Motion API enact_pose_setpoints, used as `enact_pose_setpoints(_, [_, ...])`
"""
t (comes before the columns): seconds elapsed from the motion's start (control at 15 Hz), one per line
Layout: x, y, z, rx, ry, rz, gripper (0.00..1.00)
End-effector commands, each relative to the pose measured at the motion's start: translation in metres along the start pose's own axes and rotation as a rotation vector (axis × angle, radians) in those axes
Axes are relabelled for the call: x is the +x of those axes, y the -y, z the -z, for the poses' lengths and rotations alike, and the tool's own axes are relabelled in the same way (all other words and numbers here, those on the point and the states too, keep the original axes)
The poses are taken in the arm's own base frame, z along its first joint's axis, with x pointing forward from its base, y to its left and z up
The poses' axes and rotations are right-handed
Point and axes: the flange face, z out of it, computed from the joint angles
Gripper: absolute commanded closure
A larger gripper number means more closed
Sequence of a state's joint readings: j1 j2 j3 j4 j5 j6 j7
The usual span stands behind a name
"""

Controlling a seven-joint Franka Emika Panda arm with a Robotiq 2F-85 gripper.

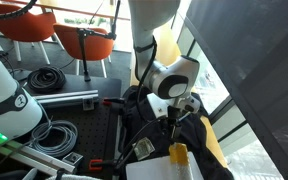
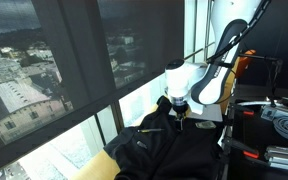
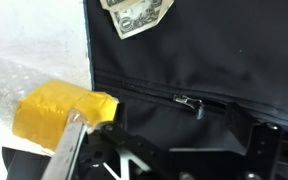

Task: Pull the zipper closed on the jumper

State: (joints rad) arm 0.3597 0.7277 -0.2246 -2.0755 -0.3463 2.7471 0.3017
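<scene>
A black jumper (image 3: 214, 60) lies spread on the table, also seen in both exterior views (image 1: 164, 135) (image 2: 169, 150). Its small metal zipper pull (image 3: 191, 102) lies on a dark zipper line that runs across the cloth. My gripper (image 3: 184, 140) hangs just above the jumper with its two black fingers apart, one on each side below the pull. Nothing is between them. In both exterior views the gripper (image 1: 174, 110) (image 2: 180, 112) points down at the jumper near its edge.
A yellow padded piece (image 3: 64, 110) lies beside the jumper, also seen in an exterior view (image 2: 109, 165). A folded banknote (image 3: 139, 15) lies on the cloth. Cables (image 1: 44, 78) and a white device (image 1: 4, 95) stand nearby. A window (image 2: 54, 70) runs alongside.
</scene>
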Motion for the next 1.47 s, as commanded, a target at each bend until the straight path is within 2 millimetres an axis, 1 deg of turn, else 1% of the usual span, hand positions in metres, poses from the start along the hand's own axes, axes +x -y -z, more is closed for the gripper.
enact_pose_setpoints(0.0, [-0.005, 0.002, 0.004, 0.040, 0.008, -0.057, 0.00])
enact_pose_setpoints(0.27, [0.005, -0.010, -0.006, 0.059, 0.008, -0.071, 0.00])
enact_pose_setpoints(0.53, [0.011, -0.015, -0.009, 0.072, 0.001, -0.078, 0.00])
enact_pose_setpoints(0.73, [0.012, -0.012, -0.011, 0.084, 0.001, -0.070, 0.00])
enact_pose_setpoints(1.13, [0.016, 0.000, -0.012, 0.096, -0.001, -0.052, 0.00])
enact_pose_setpoints(1.4, [0.013, 0.005, -0.012, 0.096, 0.002, -0.048, 0.00])
